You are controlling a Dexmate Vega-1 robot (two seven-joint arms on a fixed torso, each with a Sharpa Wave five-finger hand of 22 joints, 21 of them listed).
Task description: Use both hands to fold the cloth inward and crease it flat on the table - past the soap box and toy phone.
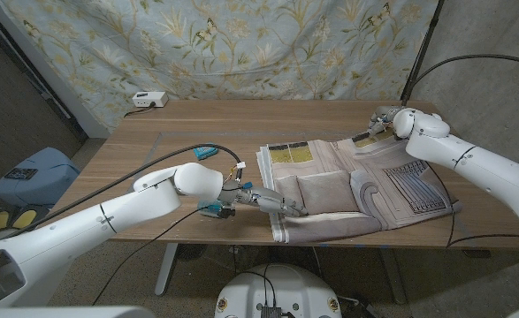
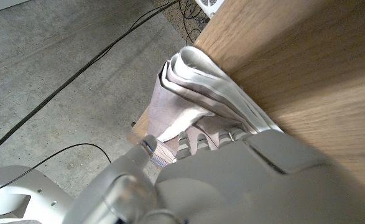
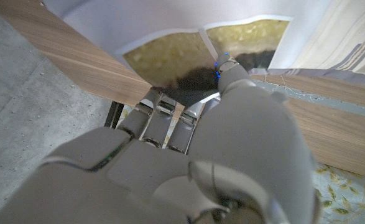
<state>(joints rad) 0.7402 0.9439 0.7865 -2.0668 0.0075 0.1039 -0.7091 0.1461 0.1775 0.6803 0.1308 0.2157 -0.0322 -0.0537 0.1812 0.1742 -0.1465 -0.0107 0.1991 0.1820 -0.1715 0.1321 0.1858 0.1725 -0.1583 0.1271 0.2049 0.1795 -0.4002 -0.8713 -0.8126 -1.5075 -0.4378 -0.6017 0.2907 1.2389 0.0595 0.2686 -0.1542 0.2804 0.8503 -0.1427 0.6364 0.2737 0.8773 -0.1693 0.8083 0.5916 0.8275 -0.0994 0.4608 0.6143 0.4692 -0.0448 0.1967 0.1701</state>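
— Cloth (image 1: 352, 188)? Where is it?
— Partly folded on the table's (image 1: 179, 124) near right side (one edge overhangs). Left hand (image 1: 268, 201) presses its near left part, fingers extended; right hand (image 1: 385, 121) pinches the far corner.

From my seat I see a wooden worktop (image 1: 171, 132) on metal legs, standing on a grey concrete floor (image 2: 51, 68). Behind it hangs a pale blue sheet (image 1: 232, 44) printed with leaves and birds. A white power strip (image 1: 149, 100) sits at the worktop's far left edge. A blue bin (image 1: 31, 177) stands on the floor beside it, and black cables (image 2: 76, 68) trail across the concrete.
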